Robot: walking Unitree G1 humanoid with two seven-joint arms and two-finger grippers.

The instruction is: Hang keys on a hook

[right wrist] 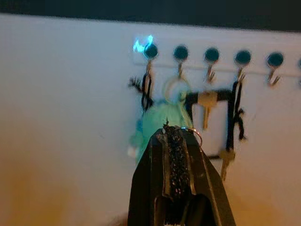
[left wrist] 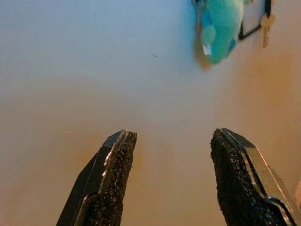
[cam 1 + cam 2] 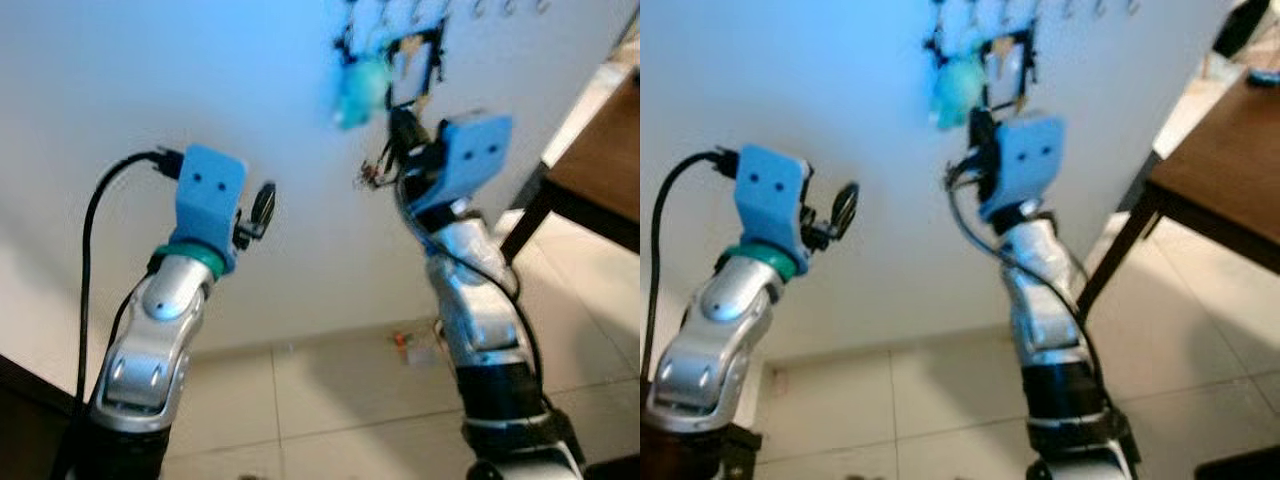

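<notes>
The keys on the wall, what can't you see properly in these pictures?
- Hooks: cut off by the top edge in the eye views.
- Key ring: the right gripper, shut, hides most of it in the right wrist view.
- Teal plush: blurred in both eye views.
- Small thing on the floor: too small to tell.

Count at the wall: five hooks clear along the rail, two brass keys hanging, one teal plush fob, two key rings.

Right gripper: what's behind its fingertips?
Behind the shut right gripper: a teal plush keychain hanging from the hook rack, its lower part covered by the fingers. A key ring peeks beside them.
</notes>
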